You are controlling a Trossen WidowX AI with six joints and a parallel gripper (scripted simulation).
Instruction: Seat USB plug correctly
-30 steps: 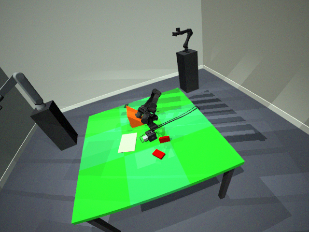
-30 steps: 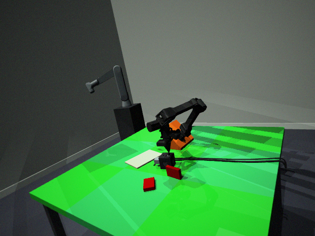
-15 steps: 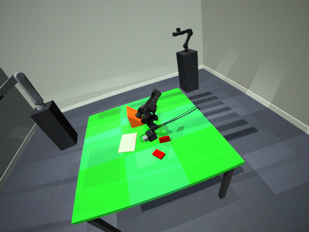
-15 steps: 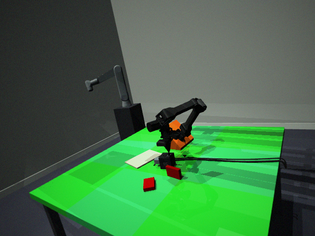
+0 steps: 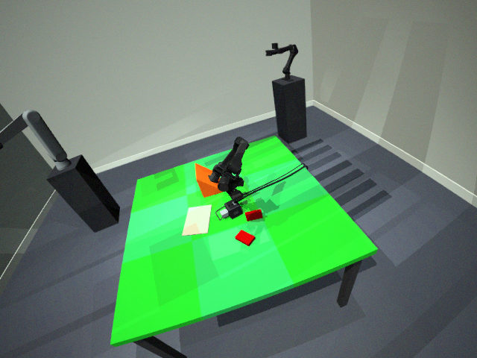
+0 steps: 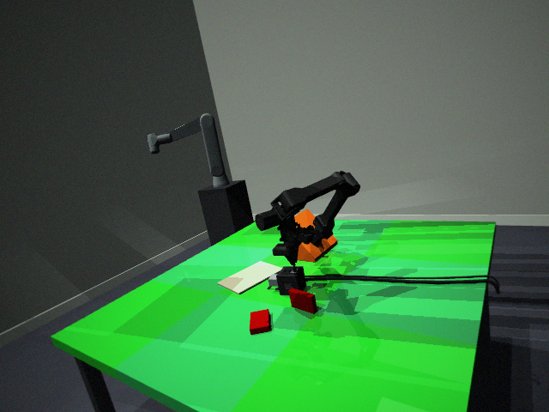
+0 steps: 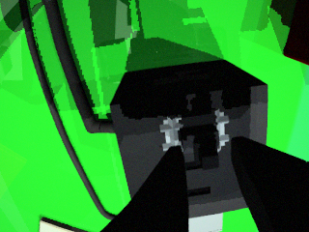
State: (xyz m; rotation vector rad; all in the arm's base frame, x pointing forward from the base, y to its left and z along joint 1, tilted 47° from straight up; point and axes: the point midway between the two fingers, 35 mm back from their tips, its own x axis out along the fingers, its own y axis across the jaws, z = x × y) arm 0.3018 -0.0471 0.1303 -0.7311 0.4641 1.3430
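Claw (image 5: 234, 200) (image 6: 293, 264) (image 7: 207, 153) fingers stood partway apart, well short of wide, and I recorded nothing clamped between them. The wrist view put the tips over the top of the power cube (image 5: 235, 210) (image 6: 287, 281) (image 7: 145, 164), on either side of a small dark block I took to be the USB plug (image 7: 210, 150); whether either finger touched it, I could not tell. Plug and cube were near the middle of the counter (image 5: 327, 231) (image 6: 354, 359) (image 7: 19, 193), with black cables (image 5: 277, 180) (image 6: 399, 279) (image 7: 63, 63) running to its right edge in the top view. Neither the depth of the plug nor its facing could be read.

I judged the step in hand to be straddling the plug for a grip. Sound practice called for centring the fingers, opening enough to pass both sides, lowering squarely, closing evenly, then lifting straight up before any half turn. A slanted pull might have dragged the cube into the upright red block (image 5: 253, 215) (image 6: 302, 300) (image 7: 299, 39) just beside it, and the cables called for slack.
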